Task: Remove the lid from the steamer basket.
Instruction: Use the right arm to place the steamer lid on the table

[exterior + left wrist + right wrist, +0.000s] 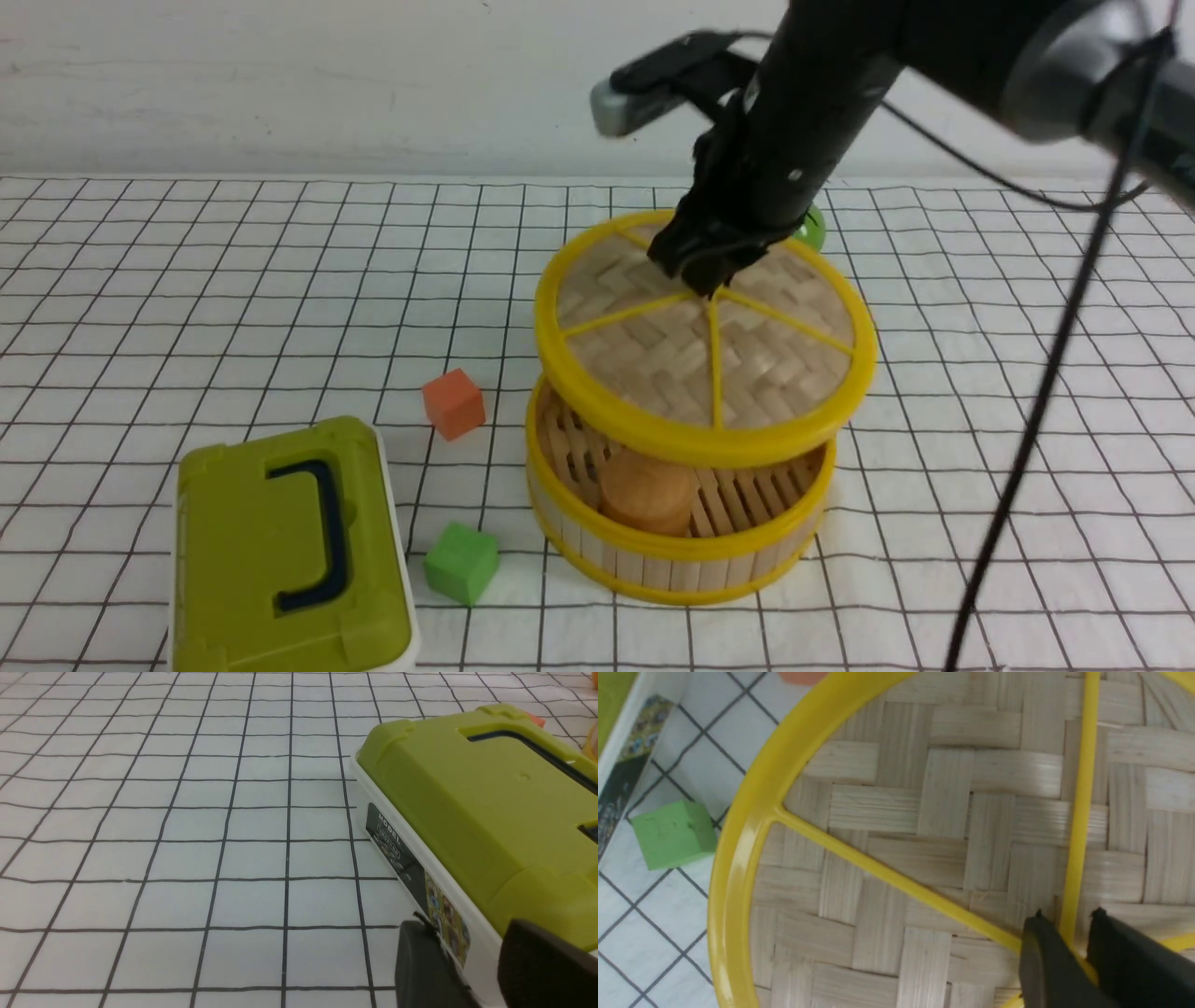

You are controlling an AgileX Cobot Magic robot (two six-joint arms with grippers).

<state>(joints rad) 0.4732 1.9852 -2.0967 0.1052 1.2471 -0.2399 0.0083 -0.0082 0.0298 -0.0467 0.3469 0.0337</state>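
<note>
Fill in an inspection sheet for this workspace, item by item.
Surface: white with a black grid
Job's things: lid raised off the steamer basket, tilted; bread-like item inside
Clutter: olive-green box, orange block, green block; green object behind lid
End effectors: right gripping lid at its centre; left beside box, nothing held
Cables: black cable hanging from right arm
Surroundings: pale wall

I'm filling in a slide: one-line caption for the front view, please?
Right hand holds the tilted lid above the steamer basket, exposing its slatted floor.
</note>
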